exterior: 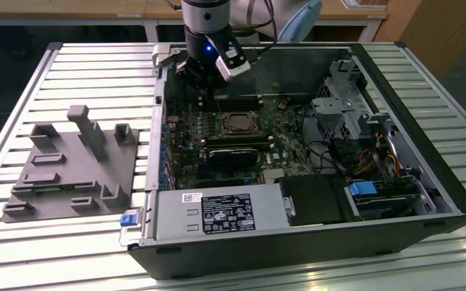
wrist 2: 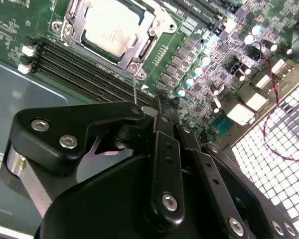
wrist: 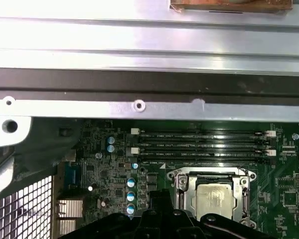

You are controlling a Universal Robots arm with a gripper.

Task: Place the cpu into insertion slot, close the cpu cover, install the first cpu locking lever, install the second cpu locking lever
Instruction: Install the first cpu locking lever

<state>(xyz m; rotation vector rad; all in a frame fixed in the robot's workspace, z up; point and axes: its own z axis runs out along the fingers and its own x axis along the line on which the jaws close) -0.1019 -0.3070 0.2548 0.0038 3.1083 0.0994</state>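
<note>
The cpu lies in its socket on the green motherboard, its pale metal top showing in both wrist views. The silvery cpu cover lies flat around it as a frame. A thin wire locking lever rises from the socket's corner up to my fingertips. My gripper hangs over the board a little to the exterior view's left of and behind the socket. Its black fingers are shut together, and I cannot tell whether the lever's end is clamped or only touching.
Black memory slots run beside the socket. The case's metal wall is close behind. A grey power supply box sits at the case front, and a drive cage with cables on the exterior view's right. A grey fixture lies on the slatted table.
</note>
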